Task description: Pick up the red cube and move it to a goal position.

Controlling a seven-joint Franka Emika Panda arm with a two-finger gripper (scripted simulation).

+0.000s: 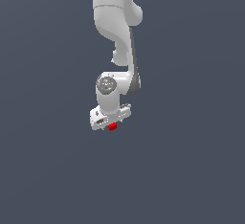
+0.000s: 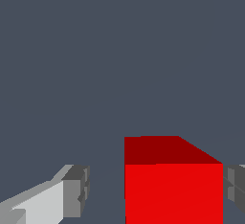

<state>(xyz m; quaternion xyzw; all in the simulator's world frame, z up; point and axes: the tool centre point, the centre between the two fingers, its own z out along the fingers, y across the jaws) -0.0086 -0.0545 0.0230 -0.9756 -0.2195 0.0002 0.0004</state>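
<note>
Wrist view, nearest the camera: the red cube (image 2: 173, 189) sits between the two fingers of the gripper (image 2: 155, 192). One finger (image 2: 74, 192), grey-padded on a white body, stands clear of the cube with a visible strip of grey background between pad and cube face. The opposite finger (image 2: 235, 184) lies right against the cube's other side; whether it is actually touching cannot be confirmed at this resolution. The cube is therefore off-centre in the opening, close to one finger and apart from the other. The jaws stand wider than the cube, and nothing is clamped. The cube shows a bright front face and a darker upper face, both plain.

Beyond the cube, the wrist view shows only uniform dark grey-blue ground (image 2: 119, 50).

Exterior view: the white gripper (image 1: 111, 123) points downward at the end of the arm (image 1: 117, 31), which descends from the upper edge of the picture. The red cube (image 1: 112, 127) appears as a small red patch at the underside of the hand, much narrower than the hand itself. Whether the cube rests on the ground or is lifted cannot be determined from this view. The surrounding ground (image 1: 191, 170) is the same flat dark grey-blue.
</note>
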